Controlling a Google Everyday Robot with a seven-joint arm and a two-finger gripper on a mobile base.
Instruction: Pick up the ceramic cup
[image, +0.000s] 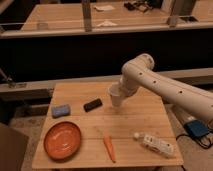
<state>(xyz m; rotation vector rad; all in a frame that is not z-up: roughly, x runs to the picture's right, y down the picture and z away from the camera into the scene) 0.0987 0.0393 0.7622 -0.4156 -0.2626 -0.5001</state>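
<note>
Your white robot arm (165, 87) reaches in from the right edge of the view, slopes up to a rounded elbow joint above the far side of the light wooden table (135, 120), and then bends down and to the left toward the tabletop. At its lower end the gripper (119, 90) sits directly over the small white ceramic cup (115, 97), which stands upright near the middle of the table's far half. The wrist covers the cup's upper right side, so you cannot tell how the pincer stands or whether it has a hold on the cup.

Left of the cup, a small black rectangular block (92, 104) lies tilted on the wood, and further left is a blue sponge-like pad (61, 110). A round orange plate (62, 139) rests at the near left corner. An orange carrot (109, 148) lies near the front edge, pointing roughly toward you. To its right, a white plastic bottle (154, 143) lies on its side.
</note>
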